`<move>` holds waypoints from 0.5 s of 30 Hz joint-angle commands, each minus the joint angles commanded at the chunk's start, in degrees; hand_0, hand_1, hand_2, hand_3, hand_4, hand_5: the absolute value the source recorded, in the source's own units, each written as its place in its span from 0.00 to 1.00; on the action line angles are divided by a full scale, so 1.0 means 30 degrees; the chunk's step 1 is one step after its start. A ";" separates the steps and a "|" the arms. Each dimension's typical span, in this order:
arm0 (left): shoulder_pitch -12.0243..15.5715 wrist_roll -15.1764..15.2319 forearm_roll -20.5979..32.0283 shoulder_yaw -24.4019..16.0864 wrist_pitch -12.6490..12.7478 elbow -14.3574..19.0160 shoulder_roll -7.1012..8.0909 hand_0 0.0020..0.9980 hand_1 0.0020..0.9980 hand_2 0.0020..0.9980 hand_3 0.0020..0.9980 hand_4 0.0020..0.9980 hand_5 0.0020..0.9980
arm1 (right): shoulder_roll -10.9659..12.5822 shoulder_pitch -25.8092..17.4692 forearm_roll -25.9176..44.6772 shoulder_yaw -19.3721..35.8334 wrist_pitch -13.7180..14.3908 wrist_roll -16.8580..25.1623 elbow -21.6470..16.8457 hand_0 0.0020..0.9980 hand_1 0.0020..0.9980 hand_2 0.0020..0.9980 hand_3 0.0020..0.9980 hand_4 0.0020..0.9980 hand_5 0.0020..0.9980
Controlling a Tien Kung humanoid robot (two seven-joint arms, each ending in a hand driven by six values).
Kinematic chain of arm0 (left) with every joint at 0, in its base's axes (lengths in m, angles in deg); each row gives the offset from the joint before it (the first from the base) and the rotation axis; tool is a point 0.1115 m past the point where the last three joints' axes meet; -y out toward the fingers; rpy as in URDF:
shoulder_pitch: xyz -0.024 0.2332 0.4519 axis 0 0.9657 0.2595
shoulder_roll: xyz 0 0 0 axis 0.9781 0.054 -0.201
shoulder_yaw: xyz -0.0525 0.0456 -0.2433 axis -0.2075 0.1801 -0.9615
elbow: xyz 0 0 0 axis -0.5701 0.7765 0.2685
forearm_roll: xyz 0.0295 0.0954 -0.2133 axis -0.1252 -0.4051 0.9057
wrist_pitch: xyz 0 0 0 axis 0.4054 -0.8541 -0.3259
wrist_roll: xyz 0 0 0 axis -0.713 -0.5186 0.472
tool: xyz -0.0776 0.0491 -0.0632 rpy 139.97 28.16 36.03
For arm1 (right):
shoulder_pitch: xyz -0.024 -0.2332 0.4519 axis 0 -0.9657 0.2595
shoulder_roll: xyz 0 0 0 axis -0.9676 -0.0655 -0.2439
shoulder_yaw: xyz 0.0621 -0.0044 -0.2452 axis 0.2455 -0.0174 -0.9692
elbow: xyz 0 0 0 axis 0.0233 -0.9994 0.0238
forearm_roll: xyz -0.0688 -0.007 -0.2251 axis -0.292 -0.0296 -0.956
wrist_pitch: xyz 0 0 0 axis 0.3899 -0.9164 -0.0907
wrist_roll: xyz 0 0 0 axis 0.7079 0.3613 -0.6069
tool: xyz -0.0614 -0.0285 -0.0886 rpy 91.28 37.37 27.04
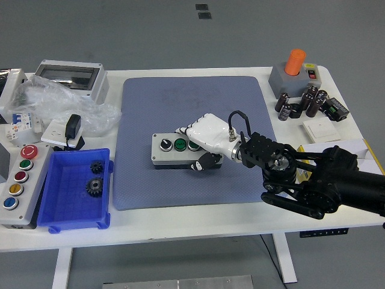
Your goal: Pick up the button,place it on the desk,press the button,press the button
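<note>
The grey button box (180, 150) lies on the blue mat (192, 141) near the middle of the bench (198, 220), its long axis running left to right, with a black selector knob and two green buttons showing along its top. The right hand (204, 143) comes in from the right and covers the box's right end, so the box stretches away leftward from the palm. White fingers (187, 131) drape over the far edge and top while the dark thumb (201, 162) presses the near side: the fingers are closed narrow around the box, holding it. Whether the box rests flat on the mat or hangs just above it, I can't tell (the shadow is thin). I'd judge it as good as placed; letting go comes next, then pressing. The left arm isn't visible.
</note>
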 joint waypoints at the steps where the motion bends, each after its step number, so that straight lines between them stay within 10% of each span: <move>1: 0.0003 -0.0001 -0.0017 -0.0013 0.0003 -0.0002 0.0000 0.63 0.65 0.61 0.64 0.67 0.40 | -0.0004 -0.0005 0.0018 -0.0022 0.0011 -0.0041 0.0016 0.54 0.64 0.66 0.68 0.58 0.02; 15: 0.0014 0.0065 -0.0078 -0.0007 0.0064 -0.0006 0.0000 0.63 0.65 0.61 0.64 0.66 0.40 | -0.0004 -0.0029 -0.0136 -0.0080 -0.0228 -0.0286 0.0180 0.59 0.65 0.74 0.85 0.78 0.13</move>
